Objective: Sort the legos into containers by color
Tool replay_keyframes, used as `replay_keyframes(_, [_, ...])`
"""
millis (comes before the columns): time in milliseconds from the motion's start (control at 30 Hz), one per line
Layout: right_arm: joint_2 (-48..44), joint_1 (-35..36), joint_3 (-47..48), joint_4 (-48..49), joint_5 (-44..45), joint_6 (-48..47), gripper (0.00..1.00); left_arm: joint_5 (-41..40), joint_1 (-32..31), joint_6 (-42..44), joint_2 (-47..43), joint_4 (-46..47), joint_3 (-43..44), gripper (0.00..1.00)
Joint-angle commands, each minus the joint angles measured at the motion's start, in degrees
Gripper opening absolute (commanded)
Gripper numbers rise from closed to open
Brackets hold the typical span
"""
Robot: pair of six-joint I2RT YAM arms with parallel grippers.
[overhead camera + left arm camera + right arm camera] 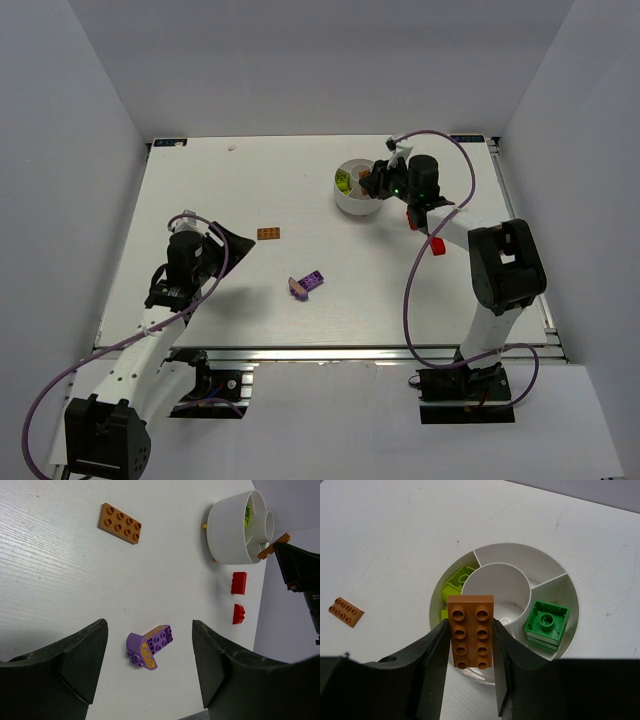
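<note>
White links and black joints on left arm and right arm, looping purple cables, broad matte-black wedge fingers, green wrist light.

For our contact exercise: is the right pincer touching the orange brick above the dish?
Touching. Right wrist view: the right pincer has fingers pressed against the brick on both sides.

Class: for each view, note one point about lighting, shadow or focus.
Top external: soft, even light, with a glare strip along the table's near edge. Left wrist: the purple brick is sharp and faintly shadowed; the left gripper's dark fingers show little detail. Right wrist: the held orange brick is crisp; the dish's wells are softly shaded.
</note>
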Motion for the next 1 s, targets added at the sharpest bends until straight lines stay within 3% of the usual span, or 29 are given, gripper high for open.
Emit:
replay_keyframes(0, [0.63,-0.42,-0.07,4.43,-0.36,1.12,0.35,0.10,0.20,-0.21,-1.07,0.15,1.04,0.77])
replay_keyframes(333, [2.03,-1.30,-0.07,5.23,-1.42,1.91,0.57,0.10,0.12,-0.30,-0.81,0.24,1.04,0.77])
replay_keyframes(600, [0.37,-2.88,0.10,3.91,-2.73,2.97,0.58,0.62,0.12,-0.48,0.33,1.81,1.13,0.77])
replay_keyframes(700, [-3.67,-4.02,-0.77,2.86,-4.66,1.57,0.58,1.24,0.12,-1.27,1.56,3.66,0.87,0.72])
replay_keyframes(733, [-4.90,-4.46,-1.12,2.24,-5.37,0.52,0.59,1.41,0.12,-1.70,2.08,4.01,0.87,0.62])
replay_keyframes(800, [-8.85,-5.17,-0.87,-2.83,-7.13,-5.60,0.68,1.50,0.12,-3.72,5.07,4.72,1.21,0.47])
replay_keyframes(833, [-10.08,-5.17,-0.08,-6.34,-6.52,-9.65,0.89,1.59,0.12,-4.60,6.56,4.72,2.00,0.35])
replay_keyframes(933, [-13.34,-5.60,3.43,-21.63,-4.24,-20.39,0.89,0.28,-0.23,-6.63,14.46,0.61,5.07,0.34])
replay_keyframes(967, [-13.52,-7.52,6.31,-26.37,-10.32,-23.54,0.89,-1.03,-0.58,-6.72,16.92,-0.89,8.57,0.48])
